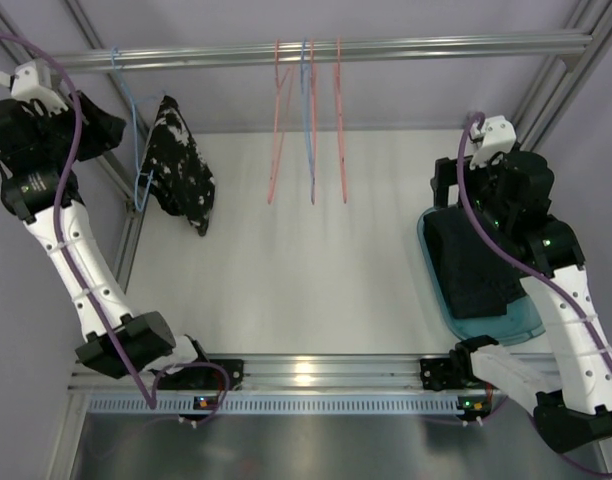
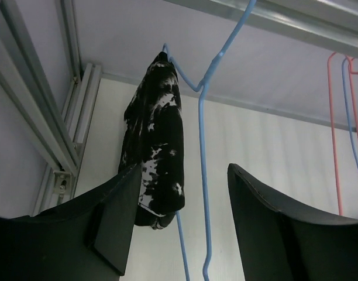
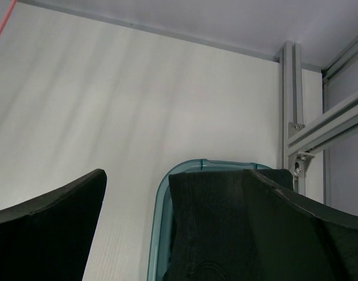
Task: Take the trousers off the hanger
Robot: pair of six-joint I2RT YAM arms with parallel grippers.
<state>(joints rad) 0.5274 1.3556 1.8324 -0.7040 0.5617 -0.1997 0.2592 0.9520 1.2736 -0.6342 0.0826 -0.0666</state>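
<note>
White tabletop lay under an aluminium rail running along its far edge. Printed trousers hung bunched on a blue hanger at the far left corner. The left pincer was released just beside them, jaws apart, gripping nothing. Plain black trousers lay in a teal tray by the right edge. The right pincer hung over that tray's far end, likewise released. Pink hangers hung mid-rail.

1. The left arm and right arm have glossy white link shells and bulky black joint housings.
2. A thin purple cable trails along each.
3. The shoulder blocks are black.
4. The fingers are matte black, broad, tapering wedges.
5. Tiny green lights glow on the right arm's wrist.
</note>
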